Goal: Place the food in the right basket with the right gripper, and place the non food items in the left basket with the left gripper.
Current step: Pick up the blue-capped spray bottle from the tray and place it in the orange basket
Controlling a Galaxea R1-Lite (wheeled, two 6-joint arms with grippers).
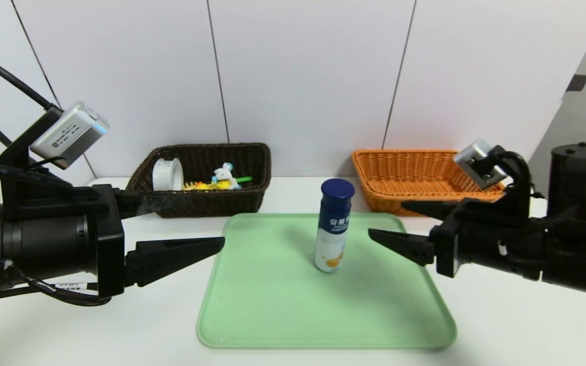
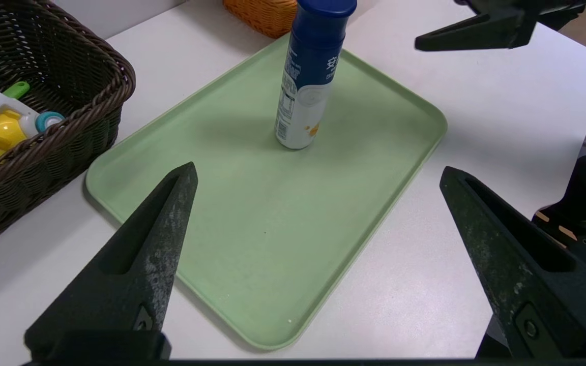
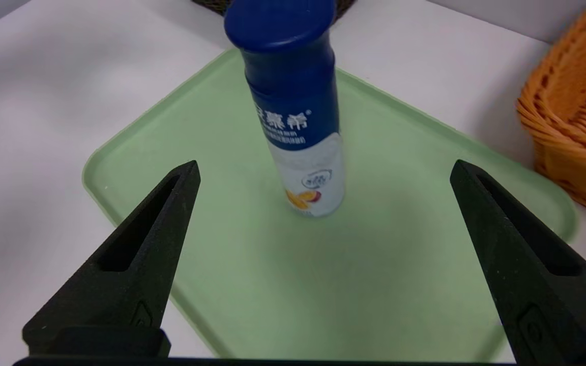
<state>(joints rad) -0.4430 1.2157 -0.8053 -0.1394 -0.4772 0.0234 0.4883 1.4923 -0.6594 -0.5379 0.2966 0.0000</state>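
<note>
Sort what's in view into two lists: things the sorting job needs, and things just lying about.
Job:
yogurt bottle, upright on tray
orange basket
brown basket, holding toys and tape roll
right gripper, open
left gripper, open

Lying about:
green tray

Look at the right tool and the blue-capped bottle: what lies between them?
Only bare green tray. The right wrist view shows nothing between the open right tool and the upright yogurt drink bottle.

Bottle (image 1: 332,226) upright on tray (image 1: 272,315), baskets behind left (image 1: 252,193) and right (image 1: 389,178)
</note>
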